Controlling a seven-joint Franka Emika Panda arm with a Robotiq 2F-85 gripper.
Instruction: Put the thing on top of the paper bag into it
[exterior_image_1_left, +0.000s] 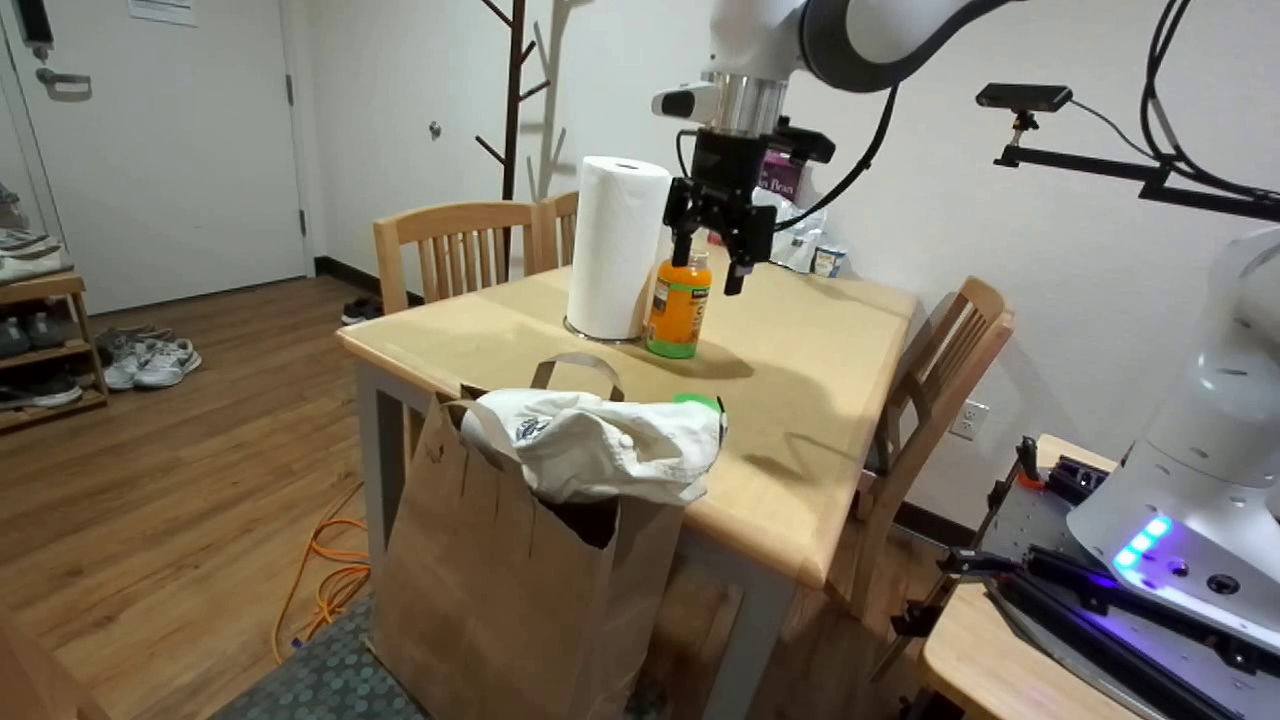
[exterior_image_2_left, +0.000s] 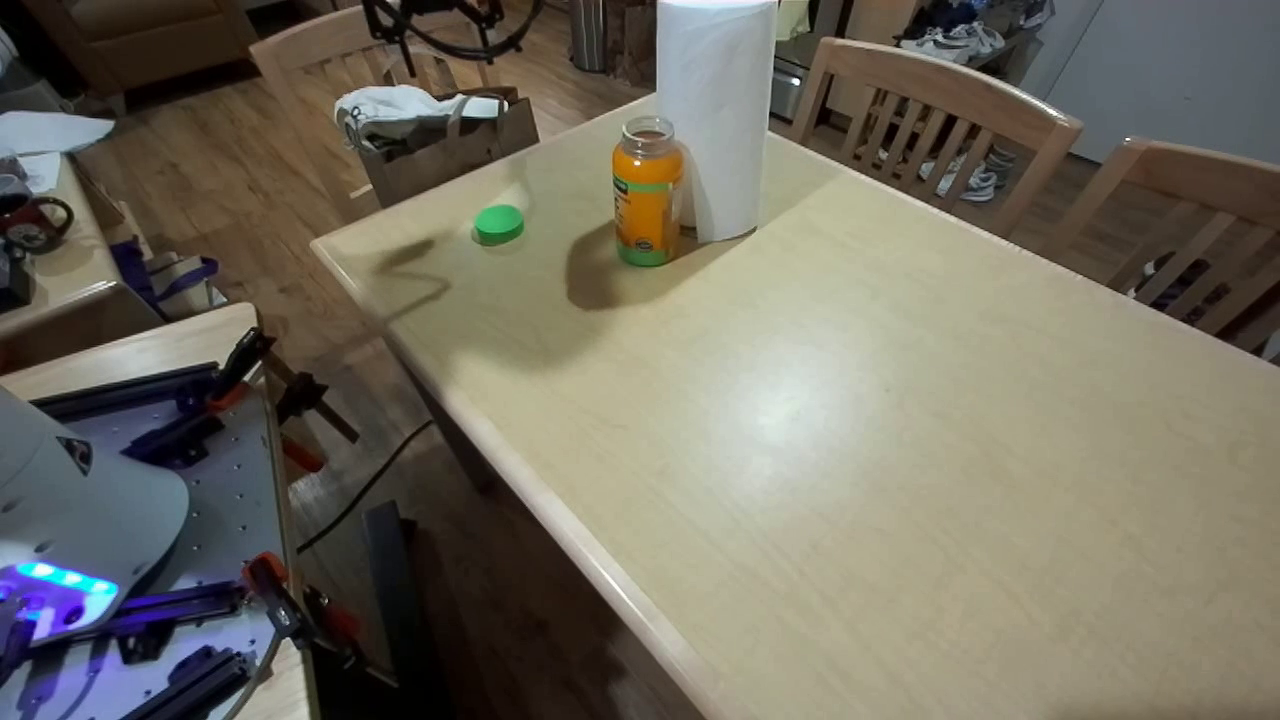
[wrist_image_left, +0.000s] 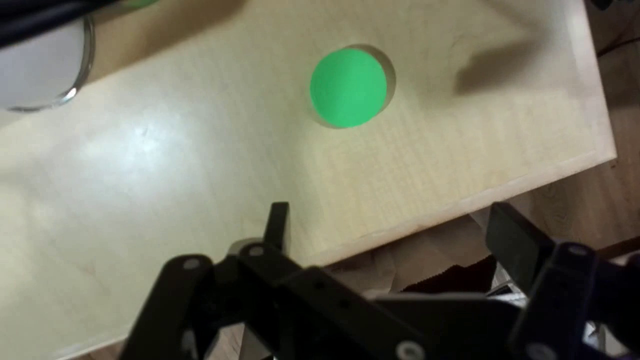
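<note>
A crumpled white cloth item (exterior_image_1_left: 600, 440) with a small dark emblem, perhaps a cap, lies over the open top of a brown paper bag (exterior_image_1_left: 490, 580). In an exterior view the white item (exterior_image_2_left: 405, 112) and the bag (exterior_image_2_left: 430, 168) show beyond the table end. My gripper (exterior_image_1_left: 710, 265) is open and empty, pointing down, above the height of the bag. It also shows at the top of an exterior view (exterior_image_2_left: 447, 52). In the wrist view my open gripper (wrist_image_left: 392, 215) spans the table edge; part of the bag (wrist_image_left: 420, 245) shows, and my fingers hide most of the white item (wrist_image_left: 512, 297).
An uncapped orange bottle (exterior_image_2_left: 648, 200) and a paper towel roll (exterior_image_2_left: 715, 120) stand on the table (exterior_image_2_left: 900, 450). A green lid (wrist_image_left: 348, 88) lies near the table's end. The bag stands on a patterned chair seat (exterior_image_1_left: 325, 670) against the table. Wooden chairs (exterior_image_1_left: 455, 240) surround it.
</note>
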